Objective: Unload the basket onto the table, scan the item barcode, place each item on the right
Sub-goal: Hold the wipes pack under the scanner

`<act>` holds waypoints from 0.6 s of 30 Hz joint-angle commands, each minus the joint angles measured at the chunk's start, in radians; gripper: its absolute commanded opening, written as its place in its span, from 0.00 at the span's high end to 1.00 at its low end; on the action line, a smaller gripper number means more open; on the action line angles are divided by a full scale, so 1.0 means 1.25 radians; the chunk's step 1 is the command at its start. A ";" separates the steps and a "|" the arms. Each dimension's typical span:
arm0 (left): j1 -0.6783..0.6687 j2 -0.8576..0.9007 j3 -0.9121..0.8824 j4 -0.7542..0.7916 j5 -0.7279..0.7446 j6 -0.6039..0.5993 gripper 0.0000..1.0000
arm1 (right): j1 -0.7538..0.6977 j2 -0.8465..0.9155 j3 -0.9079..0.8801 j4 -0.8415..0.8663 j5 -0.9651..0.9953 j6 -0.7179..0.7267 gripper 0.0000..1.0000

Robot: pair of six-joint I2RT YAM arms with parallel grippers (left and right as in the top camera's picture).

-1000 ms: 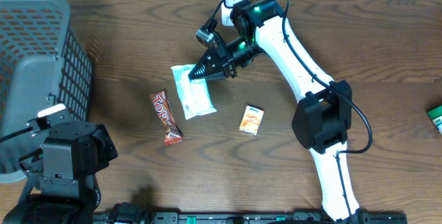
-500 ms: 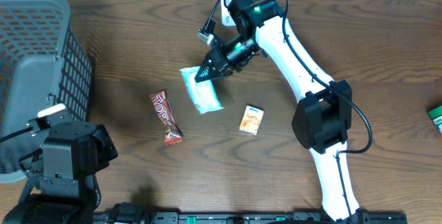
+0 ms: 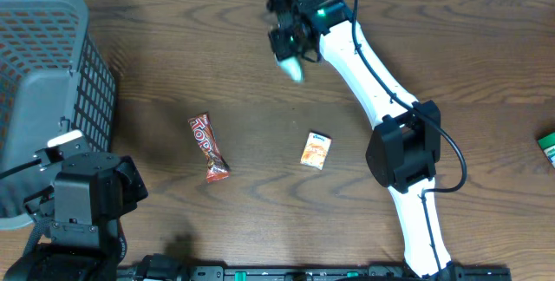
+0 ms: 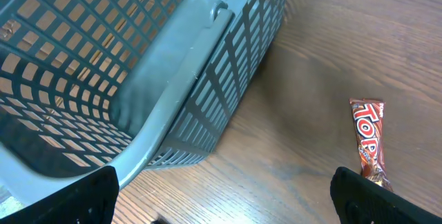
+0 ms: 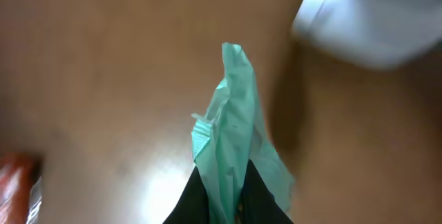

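- Left wrist view only: left gripper (image 4: 221,186) fingers (image 4: 90,196) spread wide with nothing between them. Bare table (image 4: 311,58) lies ahead of the tips. The grey mesh basket (image 4: 159,79) is ahead and to their left.
- Same view: the red "TOP" bar (image 4: 367,141) lies flat just ahead of the right-hand finger, clear of it, long axis running roughly away from the tips. Overhead shows the left arm (image 3: 87,199) folded low at the near-left corner beside the basket, but its fingers can't be made out there.
- Overhead: right arm (image 3: 364,64) stretched out long toward the far edge, with the right gripper (image 3: 289,54) at its far end.
- Task item: pale green packet (image 3: 294,70), pinched at the right fingertips and off the table. Overhead it's just a short, foreshortened patch past the tips.
- Right wrist view shows what overhead hides: fingers (image 5: 259,196) pressed together on the packet's near end. Packet (image 5: 231,127) is crumpled and edge-on, long axis straight out from the tips.
- Same view: blurred white object (image 5: 373,16) beyond the tips to their right. Barcode not readable in any view.
- Overhead: orange sachet (image 3: 316,150) on the table, well apart from both grippers.
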 commanded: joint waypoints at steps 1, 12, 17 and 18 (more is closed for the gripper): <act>-0.002 0.001 0.001 -0.002 -0.010 0.004 0.02 | 0.011 -0.009 0.005 0.082 0.082 -0.141 0.99; -0.002 0.001 0.001 -0.002 -0.010 0.004 0.02 | 0.018 0.027 0.005 0.378 0.206 -0.389 0.99; -0.002 0.001 0.001 -0.002 -0.010 0.004 0.02 | 0.015 0.094 0.005 0.491 0.280 -0.484 0.99; -0.002 0.001 0.001 -0.002 -0.010 0.004 0.02 | 0.015 0.105 0.005 0.505 0.282 -0.503 0.99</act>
